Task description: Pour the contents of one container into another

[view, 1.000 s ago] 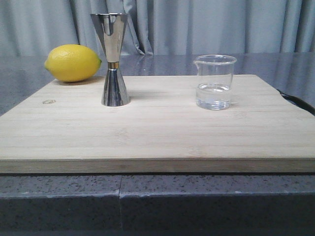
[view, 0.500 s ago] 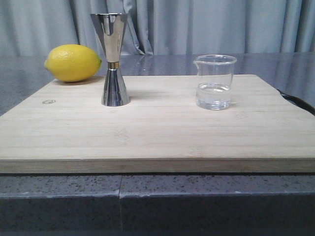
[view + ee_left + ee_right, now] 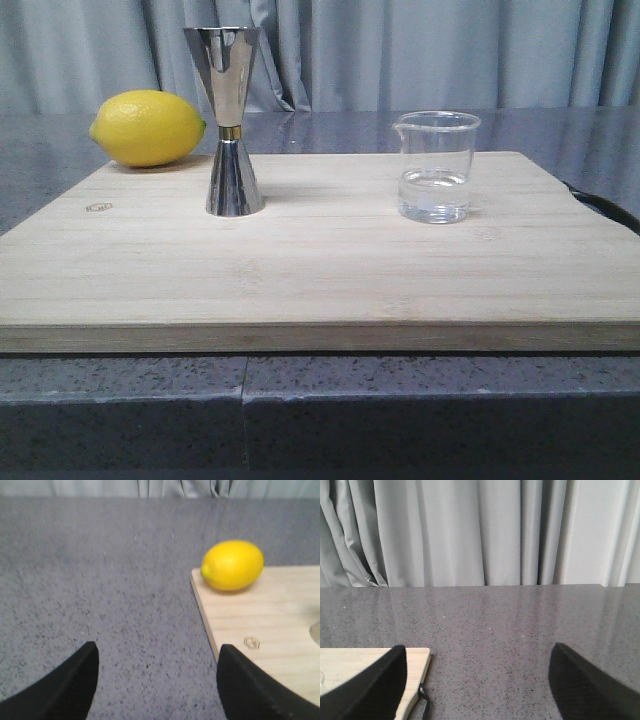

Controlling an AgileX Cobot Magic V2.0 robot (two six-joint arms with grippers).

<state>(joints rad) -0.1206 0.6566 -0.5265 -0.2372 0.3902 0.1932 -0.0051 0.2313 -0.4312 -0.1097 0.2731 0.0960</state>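
Note:
A small clear glass beaker [image 3: 435, 165] with a pouring lip stands on the right part of the wooden board [image 3: 320, 270], holding some clear liquid. The tall steel jigger [image 3: 230, 120] with a gold band at its waist stands upright on the left part. Neither gripper shows in the front view. My left gripper [image 3: 157, 652] is open over the grey counter, off the board's left edge, with nothing between its fingers. My right gripper [image 3: 477, 652] is open too, off the board's right corner [image 3: 415, 665]. The beaker and jigger are apart from both grippers.
A yellow lemon [image 3: 148, 128] lies at the board's far left corner, also in the left wrist view as the lemon [image 3: 233, 565]. A black loop [image 3: 424, 700] hangs at the board's right edge. Grey curtains [image 3: 400, 50] close off the back of the counter [image 3: 100, 580].

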